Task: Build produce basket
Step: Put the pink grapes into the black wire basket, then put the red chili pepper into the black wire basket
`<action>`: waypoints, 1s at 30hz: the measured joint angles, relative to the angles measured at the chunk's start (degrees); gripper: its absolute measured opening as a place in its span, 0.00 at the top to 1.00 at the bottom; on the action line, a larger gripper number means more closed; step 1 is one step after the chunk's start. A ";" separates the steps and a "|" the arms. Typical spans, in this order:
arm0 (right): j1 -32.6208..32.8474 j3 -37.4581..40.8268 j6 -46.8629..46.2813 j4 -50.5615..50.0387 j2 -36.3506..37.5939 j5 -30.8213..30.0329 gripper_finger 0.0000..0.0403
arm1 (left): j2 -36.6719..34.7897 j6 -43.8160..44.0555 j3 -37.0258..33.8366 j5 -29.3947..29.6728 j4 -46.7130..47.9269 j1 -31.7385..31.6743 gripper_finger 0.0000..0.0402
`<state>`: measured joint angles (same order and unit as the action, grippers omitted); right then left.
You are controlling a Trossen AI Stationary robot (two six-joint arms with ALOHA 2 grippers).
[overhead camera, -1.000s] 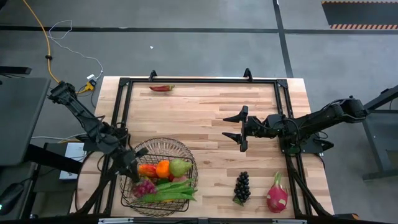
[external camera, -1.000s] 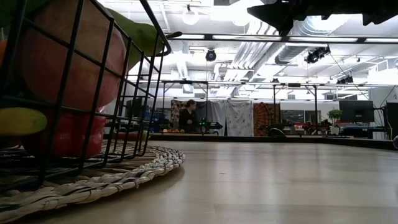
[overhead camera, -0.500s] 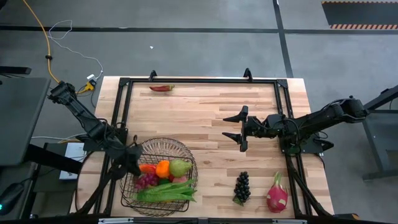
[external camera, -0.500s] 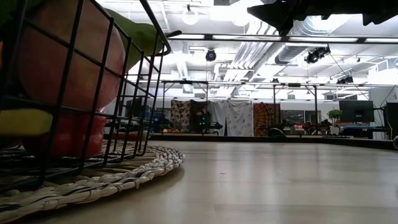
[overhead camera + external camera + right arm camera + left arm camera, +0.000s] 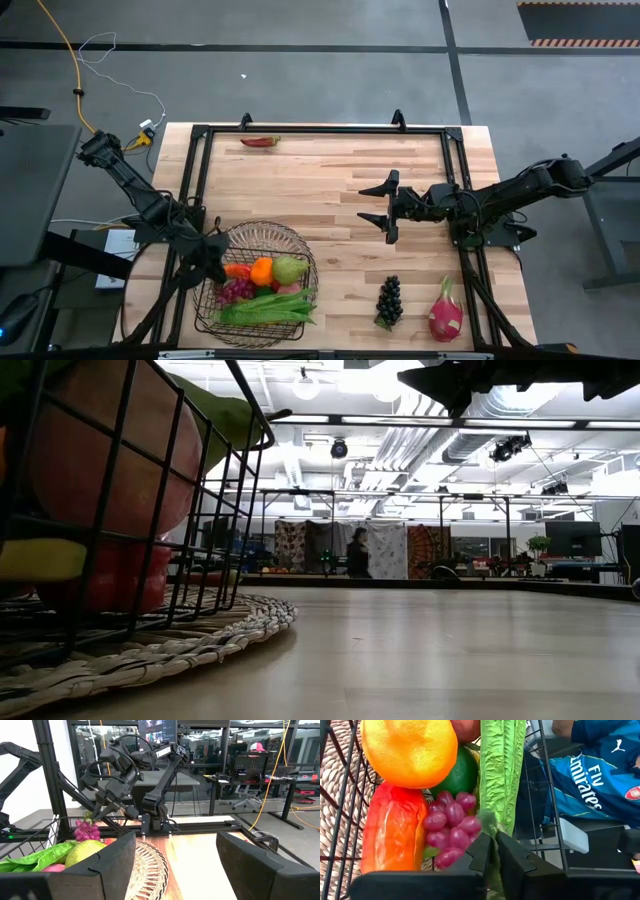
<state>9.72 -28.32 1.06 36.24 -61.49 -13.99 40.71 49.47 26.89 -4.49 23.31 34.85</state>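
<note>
**Basket partly filled; three items outstanding**

Nearest the front counter edge, the basket [image 5: 255,285] sits on a woven mat [image 5: 150,650], already holding an orange [image 5: 262,271], pear [image 5: 289,268], purple grapes [image 5: 233,292] and green beans [image 5: 265,308]. The left end effector [image 5: 212,252] hovers at its rim, closed on the purple grapes' stem. Dark grapes [image 5: 389,299] and dragon fruit [image 5: 445,312] remain outside. Mid-counter, the right end effector [image 5: 375,211] waits open. A red pepper [image 5: 260,142] lies at the far edge.

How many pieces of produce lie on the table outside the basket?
3: a red pepper-like piece near the table's far edge, dark grapes and a pink dragon fruit side by side near the front right. Nothing appears hidden behind the arms.
</note>
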 joint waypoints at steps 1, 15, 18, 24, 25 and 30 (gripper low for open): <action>0.00 0.00 0.00 0.00 0.00 0.00 0.33 | 0.00 0.00 0.00 0.29 -0.01 0.00 0.93; -0.01 0.00 0.31 -0.01 0.00 0.00 0.33 | 0.00 -1.92 0.00 10.03 -4.46 0.00 0.64; -0.02 0.00 0.42 0.01 0.00 0.01 0.33 | -0.72 -6.68 0.00 11.87 -11.98 -0.46 0.59; -1.56 -0.02 -0.65 0.42 0.00 0.01 0.33 | -2.28 -26.63 5.66 15.59 -17.46 -3.96 0.53; -1.93 -0.02 -1.03 0.41 0.00 0.03 0.33 | -2.43 -31.56 6.82 17.44 -17.45 -4.59 0.53; -2.81 -0.02 -1.11 0.42 0.00 0.51 0.33 | -2.45 -52.61 10.08 36.08 -18.16 -8.27 0.53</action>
<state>6.92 -28.34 -0.05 36.66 -61.49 -13.48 38.26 -3.15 36.97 31.58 5.15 26.58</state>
